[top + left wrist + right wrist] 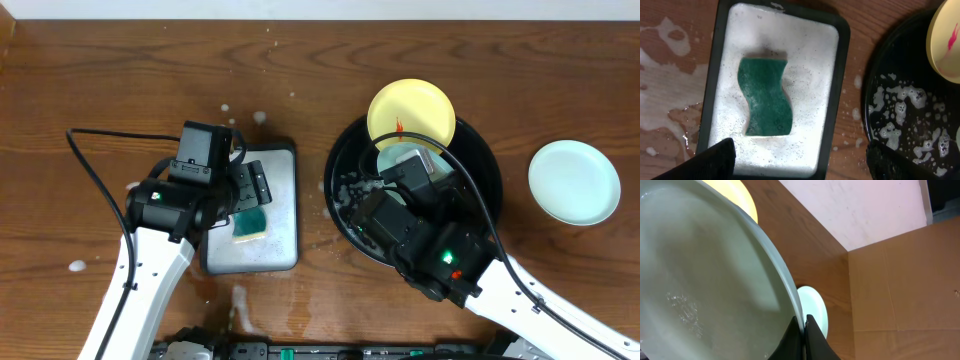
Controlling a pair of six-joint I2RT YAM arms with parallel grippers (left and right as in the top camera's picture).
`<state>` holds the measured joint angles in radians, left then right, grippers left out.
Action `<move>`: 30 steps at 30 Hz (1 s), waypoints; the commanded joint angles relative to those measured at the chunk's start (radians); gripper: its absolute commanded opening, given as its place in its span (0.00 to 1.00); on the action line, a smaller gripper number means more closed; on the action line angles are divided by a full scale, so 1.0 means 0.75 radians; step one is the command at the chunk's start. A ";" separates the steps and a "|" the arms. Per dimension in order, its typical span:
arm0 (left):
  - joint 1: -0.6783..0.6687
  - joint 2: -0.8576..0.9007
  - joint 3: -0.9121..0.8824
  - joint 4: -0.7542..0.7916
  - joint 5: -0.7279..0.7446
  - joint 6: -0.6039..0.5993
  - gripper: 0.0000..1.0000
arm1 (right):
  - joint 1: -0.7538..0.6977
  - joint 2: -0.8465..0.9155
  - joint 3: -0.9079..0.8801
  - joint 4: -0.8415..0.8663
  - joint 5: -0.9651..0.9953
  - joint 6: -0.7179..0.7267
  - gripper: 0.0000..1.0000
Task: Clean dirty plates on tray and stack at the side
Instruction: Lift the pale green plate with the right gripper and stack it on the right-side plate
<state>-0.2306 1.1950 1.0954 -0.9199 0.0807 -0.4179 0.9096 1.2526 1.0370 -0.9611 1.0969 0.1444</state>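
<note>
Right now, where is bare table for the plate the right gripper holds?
Bare wood lies behind and in front of the mint plate on the table, right of the tray. The far-left table is free too. Crowded: the tray with the yellow plate, and the wet gap beside the sponge dish.

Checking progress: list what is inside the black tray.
In the tray: a yellow plate with a red smear, soap suds, and a mint plate pinched by the right gripper. The right arm hides the tray's middle.
</note>
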 commanded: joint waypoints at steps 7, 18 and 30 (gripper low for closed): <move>0.004 0.000 0.012 -0.008 0.008 0.008 0.84 | -0.326 -0.015 0.005 0.020 -0.270 0.242 0.01; 0.004 0.000 0.012 -0.008 0.008 0.008 0.84 | -1.704 -0.012 0.005 0.253 -2.005 0.039 0.01; 0.004 0.000 0.012 -0.008 0.008 0.008 0.84 | -2.319 0.213 0.005 0.446 -1.605 0.346 0.01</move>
<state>-0.2306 1.1950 1.0954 -0.9222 0.0811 -0.4179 -0.7959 1.3346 1.0367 -0.6506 -0.2028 0.3393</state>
